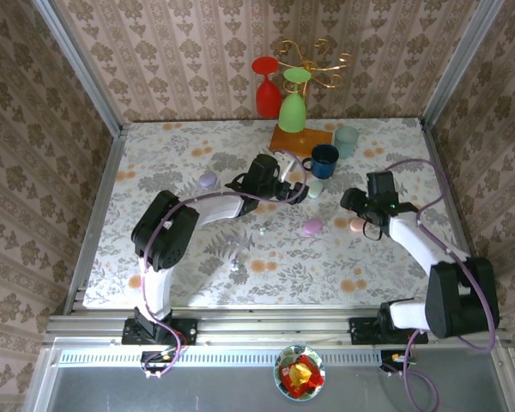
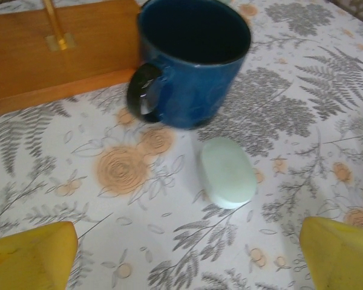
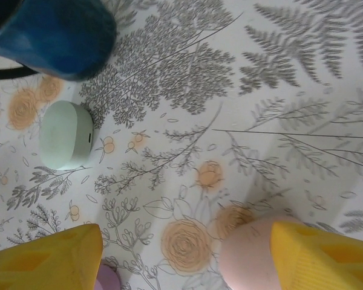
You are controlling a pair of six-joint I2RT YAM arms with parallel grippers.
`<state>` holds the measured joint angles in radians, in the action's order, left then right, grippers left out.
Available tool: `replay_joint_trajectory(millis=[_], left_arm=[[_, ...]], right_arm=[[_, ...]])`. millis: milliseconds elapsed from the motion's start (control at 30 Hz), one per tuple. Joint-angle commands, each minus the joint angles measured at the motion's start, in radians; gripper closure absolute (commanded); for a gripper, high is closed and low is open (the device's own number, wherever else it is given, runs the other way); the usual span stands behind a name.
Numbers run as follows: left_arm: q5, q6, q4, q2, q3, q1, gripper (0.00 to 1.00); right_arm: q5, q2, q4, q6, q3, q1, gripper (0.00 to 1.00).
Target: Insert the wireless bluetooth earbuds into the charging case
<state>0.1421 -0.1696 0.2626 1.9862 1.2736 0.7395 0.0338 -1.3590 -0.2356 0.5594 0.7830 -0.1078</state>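
Yellow fingers (image 2: 33, 257) of my left gripper (image 2: 186, 260) stand wide apart, released, a mint case (image 2: 227, 172) lying just beyond them, near of a blue mug (image 2: 190, 60). My right gripper (image 3: 187, 260) is released too, one finger over a pink case (image 3: 248, 257). Earbuds I cannot identify: two tiny pale specks (image 1: 262, 230) lie near of the left forearm.

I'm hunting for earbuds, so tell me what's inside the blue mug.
The mug shows a dark upper inner wall with nothing on it. Its bottom is hidden by the near rim and shadow, so anything lying there cannot be seen.
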Motion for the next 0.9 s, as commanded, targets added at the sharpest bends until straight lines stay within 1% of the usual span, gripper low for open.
replay_joint_trajectory(millis=[0,133,267,467,633,800,867], left_arm=[[-0.007,-0.052,0.001,-0.077,-0.072,-0.053,0.05],[-0.007,-0.062,0.004,-0.153,-0.163,-0.105,0.05],[-0.016,-0.067,0.021,-0.226,-0.254,-0.151,0.04],[0.001,-0.054,0.021,-0.254,-0.291,-0.169,0.03],[0.019,-0.059,0.061,-0.236,-0.305,-0.17,0.03],[0.039,-0.056,0.081,-0.231,-0.315,-0.176,0.03],[0.043,-0.057,0.088,-0.234,-0.32,-0.18,0.02]], right_arm=[[0.045,-0.111,0.008,-0.038,0.102,-0.056,0.25],[0.115,-0.261,-0.025,-0.051,0.232,-0.134,0.24],[0.203,-0.421,-0.097,-0.063,0.391,-0.207,0.24],[0.312,-0.582,-0.17,-0.061,0.558,-0.251,0.24],[0.311,-0.66,-0.202,-0.035,0.636,-0.261,0.24],[0.296,-0.7,-0.236,-0.006,0.672,-0.265,0.29],[0.293,-0.708,-0.244,-0.002,0.677,-0.267,0.33]])
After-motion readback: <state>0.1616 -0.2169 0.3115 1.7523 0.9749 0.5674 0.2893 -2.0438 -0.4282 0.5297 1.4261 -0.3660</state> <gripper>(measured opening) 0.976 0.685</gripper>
